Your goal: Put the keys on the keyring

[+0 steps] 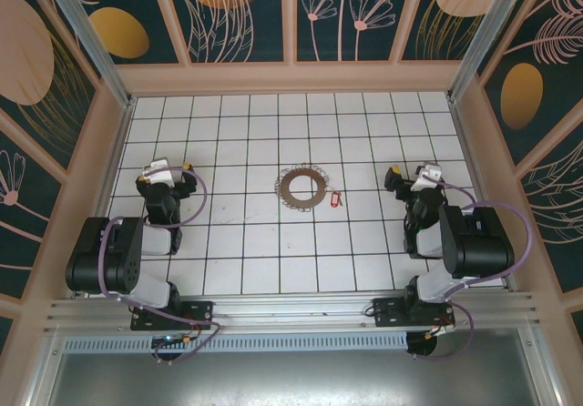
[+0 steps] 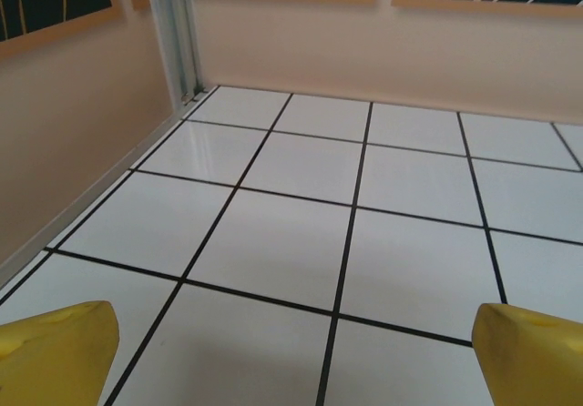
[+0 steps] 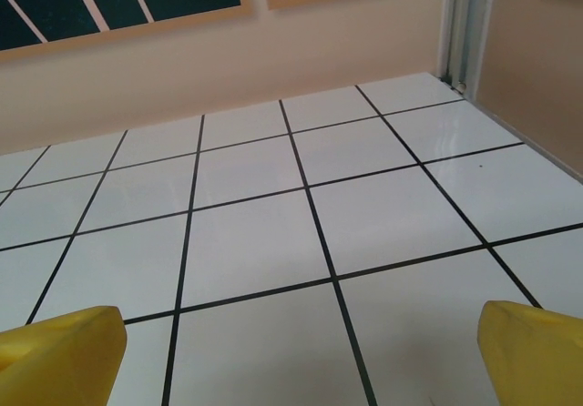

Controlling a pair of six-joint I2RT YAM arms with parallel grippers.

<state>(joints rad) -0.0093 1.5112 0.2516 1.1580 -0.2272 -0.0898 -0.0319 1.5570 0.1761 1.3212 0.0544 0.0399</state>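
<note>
Top external: the keyring (image 1: 302, 188), a flat brownish ring with a fringed rim, lies flat on the white tiled floor (image 1: 246, 251) about midway between the arms and slightly toward the far side. The key (image 1: 335, 199), tiny with a red tag, lies just beside the ring's right near edge; whether they touch is too small to tell. The left gripper (image 1: 171, 171) is over the left part of the floor and the right gripper (image 1: 412, 178) over the right part, both well apart from ring and key.

Left wrist: the left gripper (image 2: 291, 356) has its jaws spread wide, with its yellow fingertips (image 2: 56, 351) in the two bottom corners and nothing but bare tiles between them. Ahead, the tiles run to a peach wall (image 2: 383, 51), with a metal post (image 2: 178, 33) standing in the far left corner.

Right wrist: the right gripper (image 3: 296, 356) is likewise spread wide and holds nothing, its yellow fingertips (image 3: 537, 351) above bare tiles. A metal post (image 3: 465, 24) stands in the far right corner.
</note>
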